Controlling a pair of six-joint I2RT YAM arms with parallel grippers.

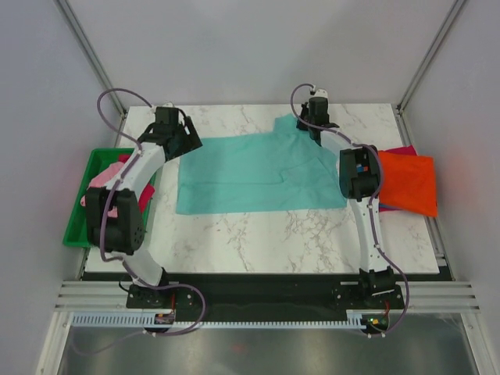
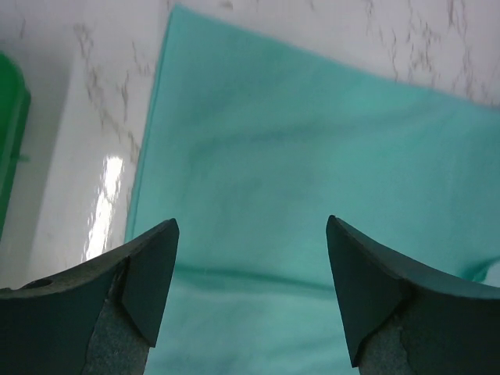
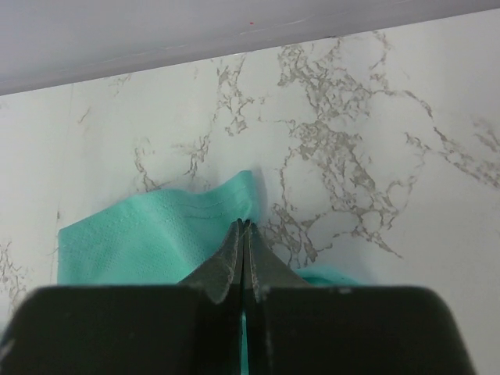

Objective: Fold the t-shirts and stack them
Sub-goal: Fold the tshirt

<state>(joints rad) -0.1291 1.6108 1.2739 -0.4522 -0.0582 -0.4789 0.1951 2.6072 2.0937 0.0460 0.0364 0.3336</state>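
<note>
A teal t-shirt [image 1: 250,176] lies spread on the marble table [image 1: 258,234]. My right gripper [image 1: 306,129] is shut on its far raised edge; in the right wrist view [image 3: 244,223] teal cloth [image 3: 141,242] shows between the closed fingers. My left gripper [image 1: 190,144] is open and empty well above the shirt's far left part; in the left wrist view [image 2: 251,223] the teal cloth [image 2: 312,141] lies flat under the spread fingers. An orange t-shirt [image 1: 408,183] lies on a magenta one [image 1: 402,151] at the right table edge.
A green plastic tray [image 1: 78,223] stands across the table's left edge and holds pink cloth [image 1: 105,176]; its rim shows in the left wrist view [image 2: 12,148]. Grey walls and frame posts enclose the table at the back and sides.
</note>
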